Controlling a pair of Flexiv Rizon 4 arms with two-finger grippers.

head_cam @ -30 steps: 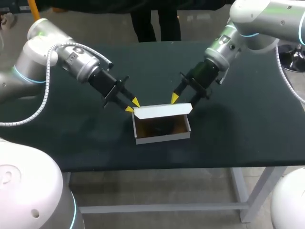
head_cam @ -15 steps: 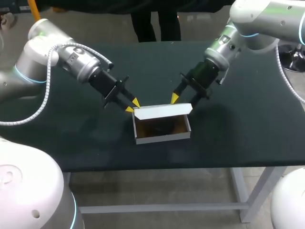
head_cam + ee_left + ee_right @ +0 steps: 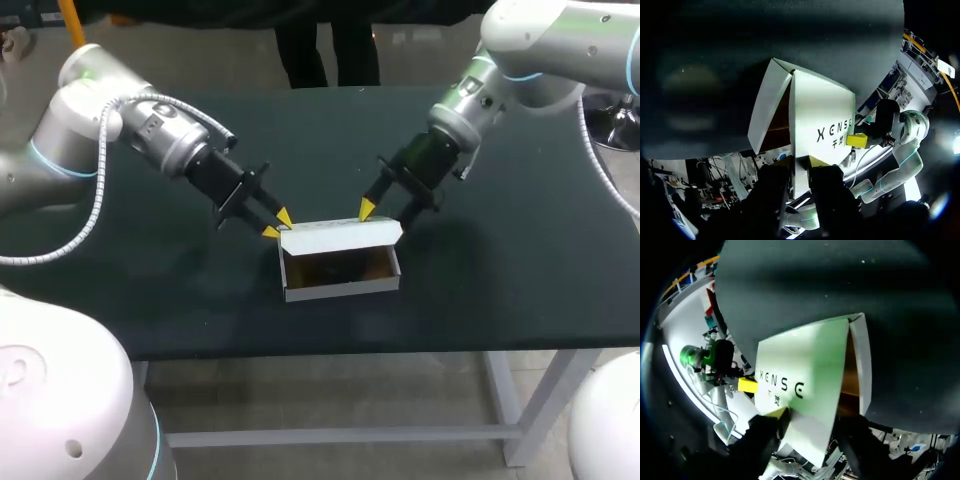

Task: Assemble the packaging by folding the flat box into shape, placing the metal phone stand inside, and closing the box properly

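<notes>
A white cardboard box (image 3: 340,282) with a brown inside stands at the table's middle, its printed lid (image 3: 340,236) raised along the back edge and leaning over the opening. Something dark lies inside; I cannot make out its shape. My left gripper (image 3: 277,223) is at the lid's left end. In the left wrist view the lid (image 3: 822,115) runs between the fingers of that gripper (image 3: 801,161), which is shut on its edge. My right gripper (image 3: 385,215) is at the lid's right end. It (image 3: 812,417) stands open astride the lid (image 3: 802,375), one yellow tip against the outer face.
The dark table top (image 3: 500,260) is bare around the box on every side. Both arms slant down toward the box from the back corners.
The lid has tipped a little further forward over the opening. Both grippers have hardly moved and keep their places at its ends.
</notes>
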